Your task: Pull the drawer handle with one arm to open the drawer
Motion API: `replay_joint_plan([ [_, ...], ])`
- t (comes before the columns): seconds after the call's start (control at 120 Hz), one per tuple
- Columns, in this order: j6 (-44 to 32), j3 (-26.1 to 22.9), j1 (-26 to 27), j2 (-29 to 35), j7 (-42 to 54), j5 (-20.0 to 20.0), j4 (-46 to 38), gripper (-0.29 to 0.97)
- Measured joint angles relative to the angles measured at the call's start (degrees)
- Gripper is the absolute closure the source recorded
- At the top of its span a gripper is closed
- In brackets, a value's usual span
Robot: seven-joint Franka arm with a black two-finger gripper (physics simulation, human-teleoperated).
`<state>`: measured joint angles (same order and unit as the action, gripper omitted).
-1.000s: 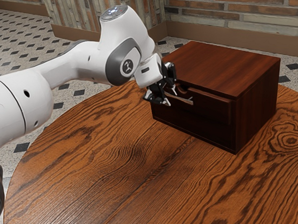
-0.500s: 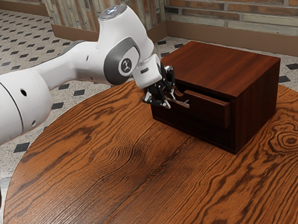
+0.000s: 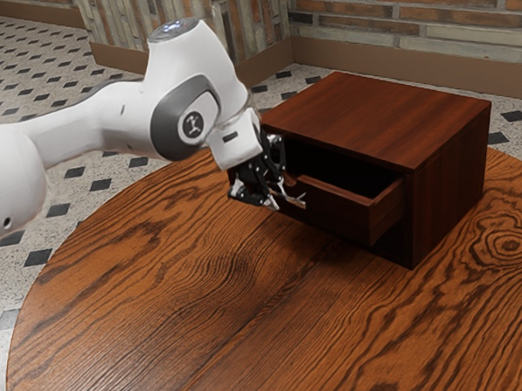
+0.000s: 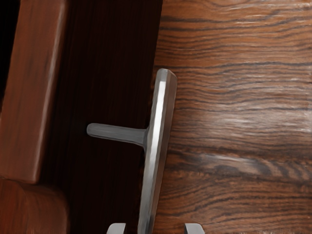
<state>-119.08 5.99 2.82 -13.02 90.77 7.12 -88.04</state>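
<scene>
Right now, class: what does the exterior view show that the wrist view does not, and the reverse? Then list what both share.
Exterior view adds: the arm, the whole cabinet with the drawer partly out, the tiled floor. Wrist view adds: the post joining the handle bar to the drawer front. Both share: handle, drawer front, wooden table.

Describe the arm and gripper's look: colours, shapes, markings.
The arm is built from glossy white rounded shells with grey joint sections. One grey band carries a small white round logo. A grey cap tops the upper joint. The gripper is black and angular, with pale metallic fingertips.
</scene>
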Motion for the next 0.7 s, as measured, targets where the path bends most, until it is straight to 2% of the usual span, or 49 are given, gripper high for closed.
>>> replay_joint_plan([
  [0.35,-0.6,0.0,0.2,8.3,-1.8,-0.3,-9.3,0.65],
  [0.7,-1.9,-0.1,0.2,17.0,-3.5,-0.6,-18.1,0.62],
])
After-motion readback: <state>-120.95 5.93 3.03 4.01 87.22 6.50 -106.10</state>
